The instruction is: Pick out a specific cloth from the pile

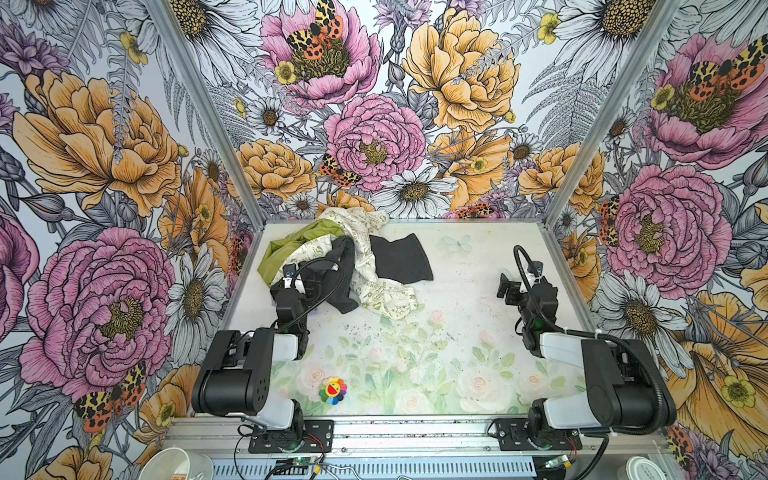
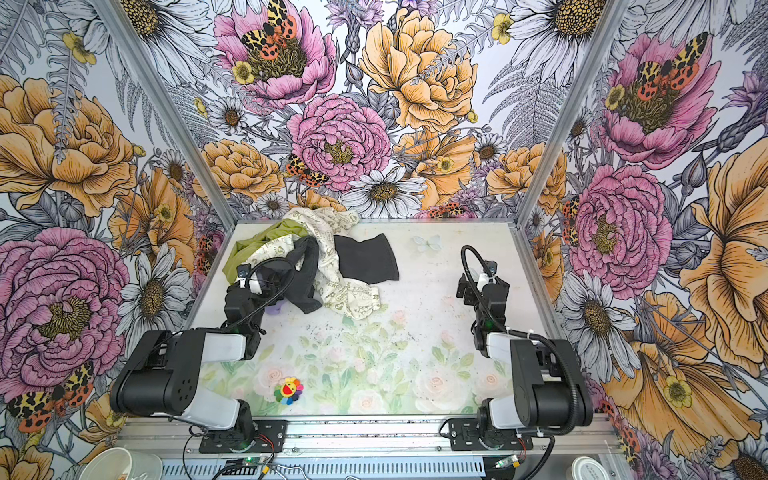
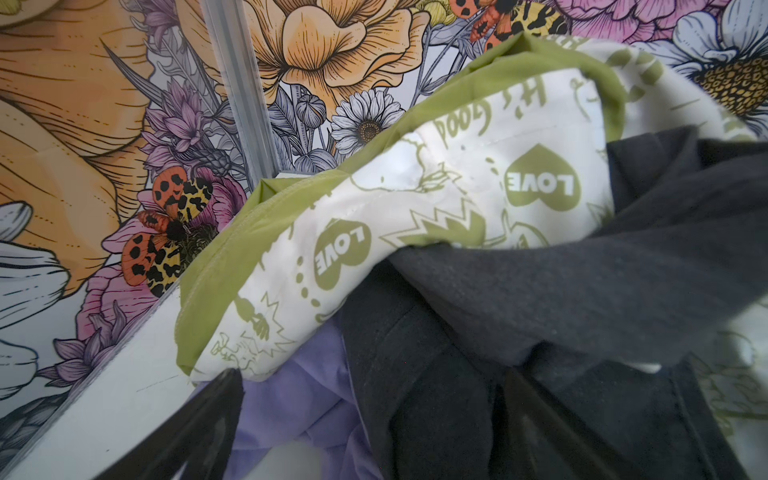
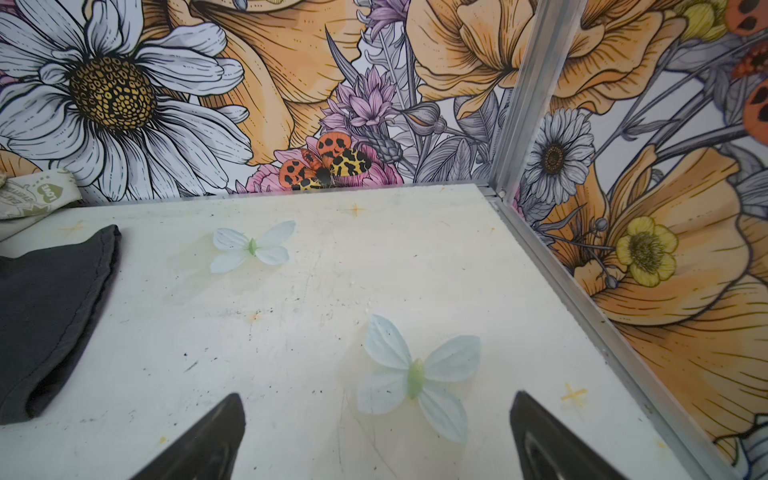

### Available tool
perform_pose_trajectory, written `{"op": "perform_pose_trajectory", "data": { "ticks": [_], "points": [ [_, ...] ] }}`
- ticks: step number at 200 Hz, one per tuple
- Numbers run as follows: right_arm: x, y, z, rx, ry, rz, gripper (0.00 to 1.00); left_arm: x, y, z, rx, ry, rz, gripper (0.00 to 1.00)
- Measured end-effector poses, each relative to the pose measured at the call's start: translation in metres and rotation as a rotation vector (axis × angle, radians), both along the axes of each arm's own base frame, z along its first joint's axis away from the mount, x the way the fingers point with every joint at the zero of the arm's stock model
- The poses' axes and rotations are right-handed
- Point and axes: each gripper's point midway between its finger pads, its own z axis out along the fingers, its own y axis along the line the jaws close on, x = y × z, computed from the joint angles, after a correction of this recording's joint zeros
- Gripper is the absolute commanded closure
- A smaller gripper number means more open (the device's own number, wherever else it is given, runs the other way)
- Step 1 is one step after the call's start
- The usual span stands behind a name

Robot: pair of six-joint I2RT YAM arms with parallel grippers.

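Grasping appears to be starting: the left claw point(image 3: 372, 399) is hanging spread over the lavender cloth point(image 3: 291, 407), which is peeking from under the cream printed cloth point(image 3: 436, 199) and dark grey cloth point(image 3: 540, 291) of the pile point(image 1: 361, 249). Pinching purple alone should be coming next. The side wall point(image 3: 62, 145) is crowding it; open bench point(image 1: 457, 299) is lying rightward, beneath the spread right claw point(image 4: 376, 415).

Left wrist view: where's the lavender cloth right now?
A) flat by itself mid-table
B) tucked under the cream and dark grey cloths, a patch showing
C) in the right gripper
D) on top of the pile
B: only a patch of the lavender cloth shows, peeking out from under the edges of the cream cloth and the dark grey cloth.
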Motion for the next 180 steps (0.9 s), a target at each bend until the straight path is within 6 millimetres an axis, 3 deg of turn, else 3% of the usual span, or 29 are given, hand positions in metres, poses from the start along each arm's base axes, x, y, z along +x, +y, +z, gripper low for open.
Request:
{"op": "perform_pose_trajectory", "data": {
  "ticks": [41, 63, 83, 117, 180],
  "points": [
    [-0.012, 0.009, 0.073, 0.015, -0.106, 0.027, 0.00, -0.028, -0.014, 0.073, -0.052, -0.117, 0.024, 0.01],
    [-0.018, 0.023, 0.111, 0.045, -0.152, 0.086, 0.01, -0.043, -0.019, 0.098, -0.115, -0.135, 0.019, 0.01],
    [-0.025, 0.040, 0.133, 0.076, -0.167, 0.159, 0.01, -0.055, -0.022, 0.110, -0.175, -0.126, 0.014, 0.01],
    [-0.035, 0.071, 0.145, 0.138, -0.128, 0.302, 0.01, -0.071, -0.020, 0.099, -0.278, -0.030, 0.042, 0.01],
    [-0.059, 0.119, 0.148, 0.250, -0.072, 0.536, 0.01, -0.090, -0.008, 0.027, -0.535, 0.176, 0.125, 0.14]
  ]
}}
